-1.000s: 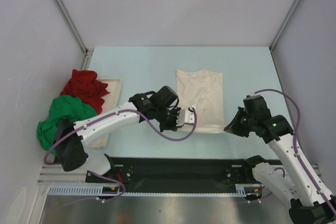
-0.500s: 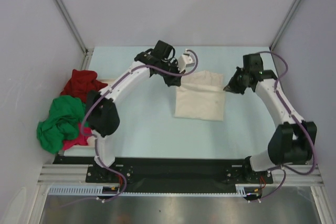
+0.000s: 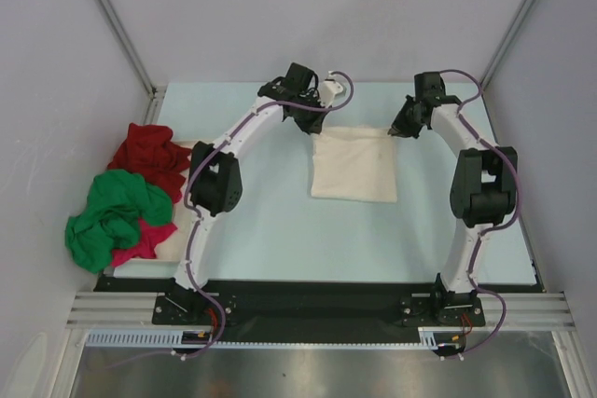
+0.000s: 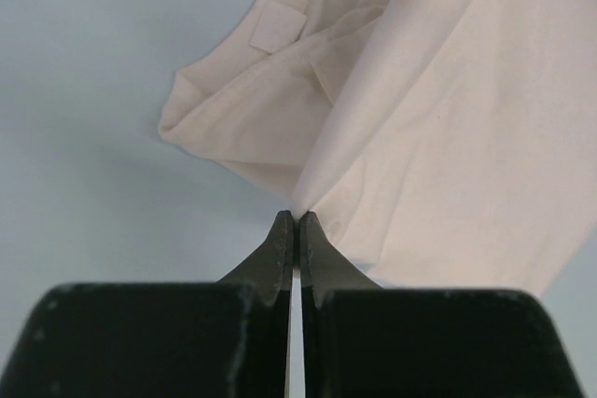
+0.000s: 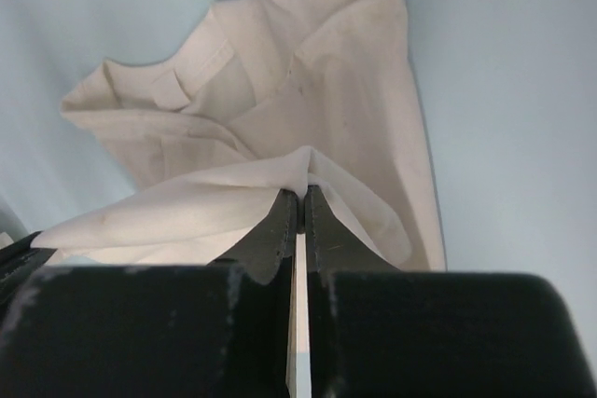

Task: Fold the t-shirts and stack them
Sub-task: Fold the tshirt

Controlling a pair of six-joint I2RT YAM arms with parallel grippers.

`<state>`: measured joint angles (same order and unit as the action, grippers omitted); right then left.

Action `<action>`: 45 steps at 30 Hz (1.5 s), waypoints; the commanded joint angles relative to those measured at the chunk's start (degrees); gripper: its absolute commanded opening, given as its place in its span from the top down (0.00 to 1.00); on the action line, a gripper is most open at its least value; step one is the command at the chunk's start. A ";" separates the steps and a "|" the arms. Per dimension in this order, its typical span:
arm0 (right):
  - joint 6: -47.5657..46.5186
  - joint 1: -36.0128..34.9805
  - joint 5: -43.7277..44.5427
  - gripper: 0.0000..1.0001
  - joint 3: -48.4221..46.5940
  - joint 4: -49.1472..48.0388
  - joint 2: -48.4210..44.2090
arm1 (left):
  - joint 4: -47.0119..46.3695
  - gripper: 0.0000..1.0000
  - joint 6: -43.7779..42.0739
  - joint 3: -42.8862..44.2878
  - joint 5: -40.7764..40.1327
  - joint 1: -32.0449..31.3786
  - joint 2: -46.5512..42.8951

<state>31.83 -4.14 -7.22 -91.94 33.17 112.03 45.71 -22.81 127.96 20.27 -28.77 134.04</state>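
Note:
The cream-white t-shirt (image 3: 354, 163) lies on the pale blue table, doubled over into a short rectangle. Its far edge is pinched at both corners. My left gripper (image 3: 315, 126) is shut on the far left corner, cloth (image 4: 420, 137) rising from its tips (image 4: 297, 218). My right gripper (image 3: 395, 130) is shut on the far right corner, the fabric (image 5: 308, 90) draped over its closed tips (image 5: 302, 193). Both arms reach far out across the table. The dark red t-shirt (image 3: 146, 157), bright green t-shirt (image 3: 110, 216) and magenta-pink t-shirt (image 3: 142, 240) sit crumpled in a heap at the left.
A flat white tray (image 3: 191, 148) lies under the heap of shirts at the left edge. Grey walls close in the table on three sides, with metal posts (image 3: 112, 20) at the far corners. A black rail (image 3: 308, 297) runs along the near edge.
Both grippers have carried the cream shirt's near edge from the front of the table over to the far edge, folding it in half. The arms now stretch far forward.

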 commanded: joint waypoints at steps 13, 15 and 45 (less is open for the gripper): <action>-3.86 2.21 6.44 0.48 -14.60 2.42 7.61 | -10.74 0.33 6.01 7.22 -12.57 4.16 3.62; -5.64 1.51 4.69 0.41 -3.59 1.29 0.32 | -10.99 0.31 9.35 1.45 -7.47 6.36 -0.68; -9.42 -0.96 -3.32 0.59 -9.57 -10.41 15.32 | -14.60 0.70 20.17 -3.16 9.52 4.25 7.03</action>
<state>22.96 -4.82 -9.98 -98.10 23.57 126.23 32.64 -3.62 121.86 27.35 -23.99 141.14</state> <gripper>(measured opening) 0.430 0.329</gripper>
